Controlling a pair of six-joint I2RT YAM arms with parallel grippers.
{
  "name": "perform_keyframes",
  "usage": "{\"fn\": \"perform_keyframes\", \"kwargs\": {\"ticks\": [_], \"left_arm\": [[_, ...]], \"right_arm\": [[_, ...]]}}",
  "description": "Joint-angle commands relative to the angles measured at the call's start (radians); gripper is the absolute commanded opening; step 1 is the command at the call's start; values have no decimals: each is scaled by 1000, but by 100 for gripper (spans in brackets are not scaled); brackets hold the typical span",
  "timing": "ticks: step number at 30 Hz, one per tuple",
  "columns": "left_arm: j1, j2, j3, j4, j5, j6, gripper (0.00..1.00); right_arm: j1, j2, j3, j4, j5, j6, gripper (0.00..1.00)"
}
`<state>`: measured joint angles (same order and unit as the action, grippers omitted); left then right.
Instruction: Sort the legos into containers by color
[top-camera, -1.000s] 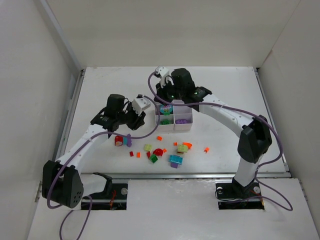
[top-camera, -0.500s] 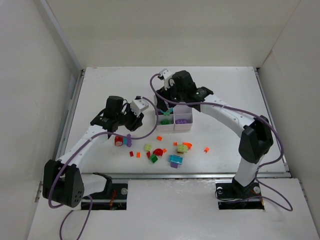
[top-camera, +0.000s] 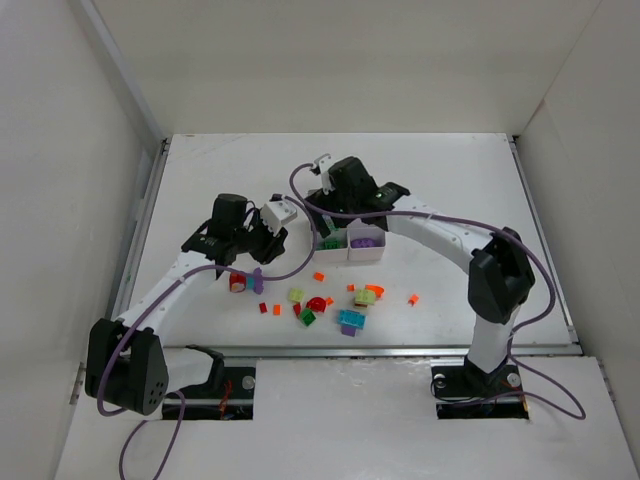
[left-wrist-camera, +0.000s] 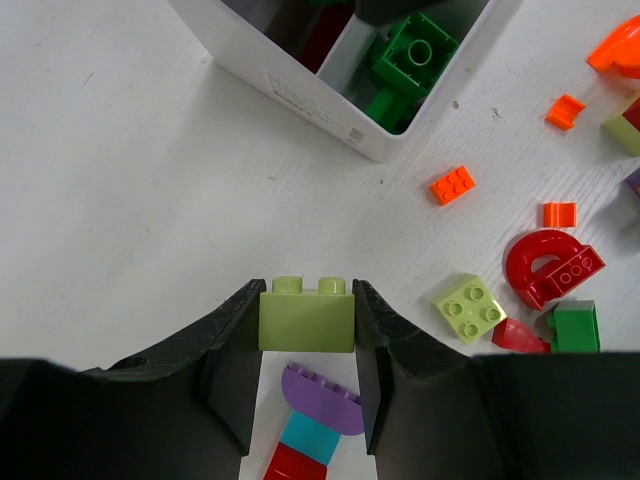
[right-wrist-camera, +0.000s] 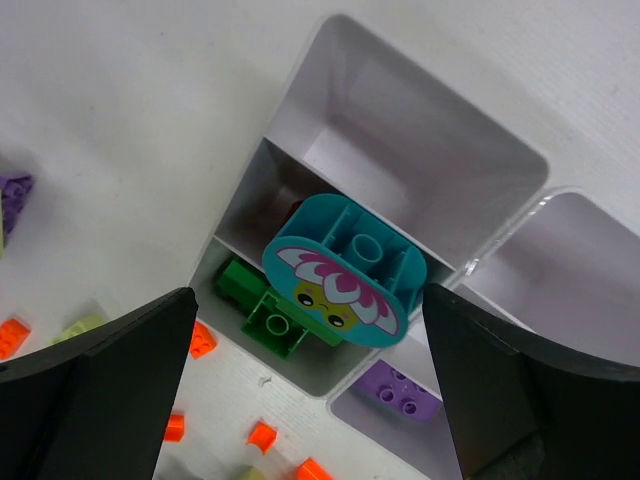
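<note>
The white six-compartment tray (right-wrist-camera: 430, 125) lies under my right gripper (right-wrist-camera: 310, 292), which is open wide. Between its fingers a cyan flower-face lego (right-wrist-camera: 345, 270) lies tilted over the tray's middle compartment, touching neither finger. Green legos (right-wrist-camera: 265, 315) fill the compartment beside it, and a purple lego (right-wrist-camera: 395, 385) lies in another. My left gripper (left-wrist-camera: 305, 290) is shut on a yellow-green brick (left-wrist-camera: 305, 318), held above a purple, cyan and red stack (left-wrist-camera: 315, 415) on the table. In the top view the left gripper (top-camera: 250, 250) hangs left of the tray (top-camera: 366, 252).
Loose legos lie in front of the tray: orange bits (left-wrist-camera: 453, 184), a red arch (left-wrist-camera: 548, 268), a yellow-green plate (left-wrist-camera: 468, 307), a green brick (left-wrist-camera: 576, 328). A single orange bit (top-camera: 412, 298) lies farther right. White walls enclose the table on three sides.
My right gripper has opened above the cyan flower lego, which still rests on the tray. The right wrist has shifted downward. The left arm has barely moved.
</note>
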<state>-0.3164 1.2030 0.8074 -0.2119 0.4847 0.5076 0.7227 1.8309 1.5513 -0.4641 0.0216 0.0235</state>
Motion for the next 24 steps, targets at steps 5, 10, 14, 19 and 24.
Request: {"fn": "perform_keyframes", "kwargs": {"ticks": [5,10,14,19,24], "left_arm": [[4,-10,-7,29,14,-9,0],[4,-10,-7,29,14,-9,0],[4,-10,-7,29,14,-9,0],[4,-10,-7,29,14,-9,0],[4,-10,-16,29,14,-9,0]], "right_arm": [[38,36,49,-11,89,-30,100],[38,54,49,-1,156,-30,98],[38,65,61,8,169,-30,89],[38,74,72,8,146,-30,70],[38,65,62,8,126,-39,37]]}}
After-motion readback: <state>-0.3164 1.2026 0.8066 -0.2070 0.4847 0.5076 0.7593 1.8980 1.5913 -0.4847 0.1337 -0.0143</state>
